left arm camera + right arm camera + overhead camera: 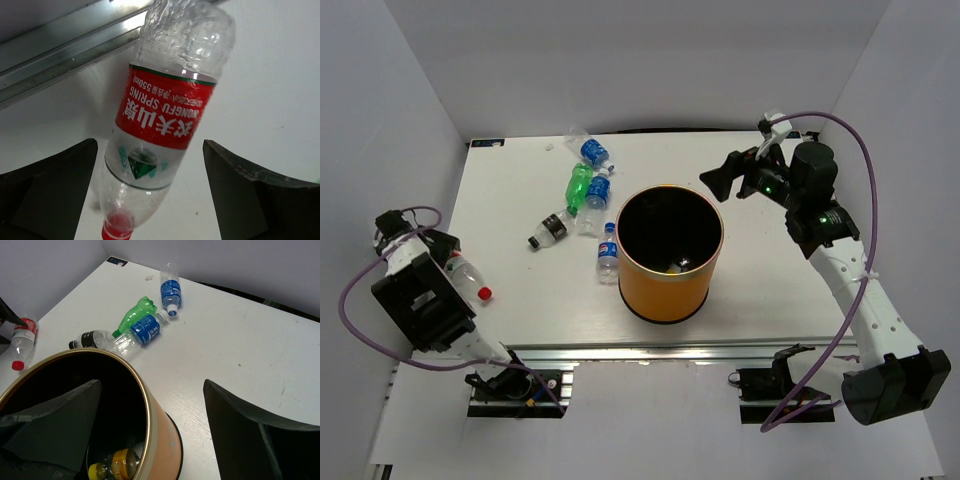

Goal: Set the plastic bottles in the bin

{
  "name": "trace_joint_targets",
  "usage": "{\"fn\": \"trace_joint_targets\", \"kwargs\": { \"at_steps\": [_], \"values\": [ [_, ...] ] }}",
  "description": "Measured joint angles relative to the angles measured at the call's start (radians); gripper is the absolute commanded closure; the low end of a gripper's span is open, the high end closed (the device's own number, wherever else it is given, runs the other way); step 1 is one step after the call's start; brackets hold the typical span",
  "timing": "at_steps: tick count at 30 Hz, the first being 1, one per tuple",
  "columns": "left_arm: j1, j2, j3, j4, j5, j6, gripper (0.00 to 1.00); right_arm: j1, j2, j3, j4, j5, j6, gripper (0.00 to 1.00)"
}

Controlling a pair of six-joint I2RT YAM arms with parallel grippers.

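Observation:
The orange bin (665, 292) with a black inside stands mid-table; it also shows in the right wrist view (167, 432). A red-labelled bottle (468, 278) lies at the table's left edge. My left gripper (448, 262) is open with its fingers on either side of this bottle (160, 110), not closed on it. My right gripper (717, 180) is open and empty, up beside the bin's far right rim (145, 405). A blue-labelled bottle (590, 152), a green one (579, 186) and a dark-capped one (548, 228) lie left of the bin, with other blue-labelled ones.
A yellow-capped bottle (112, 467) lies in the bin's bottom. A small blue-labelled bottle (608, 252) lies right against the bin's left side. An aluminium rail (700, 350) runs along the table's near edge. White walls close in the left, back and right.

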Motion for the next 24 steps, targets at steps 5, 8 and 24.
{"fn": "trace_joint_targets", "kwargs": {
  "at_steps": [5, 8, 24],
  "values": [
    [-0.026, 0.113, 0.0, 0.0, -0.008, -0.003, 0.04, -0.006, 0.0, -0.006, 0.016, -0.007, 0.0, 0.11],
    [-0.074, 0.162, 0.022, -0.029, -0.064, -0.017, 0.28, -0.008, -0.001, -0.015, 0.026, -0.008, 0.002, 0.11],
    [-0.747, -0.09, 0.609, -0.154, -0.075, -0.078, 0.59, -0.014, -0.12, -0.037, 0.032, 0.034, 0.022, 0.11]
  ]
}}
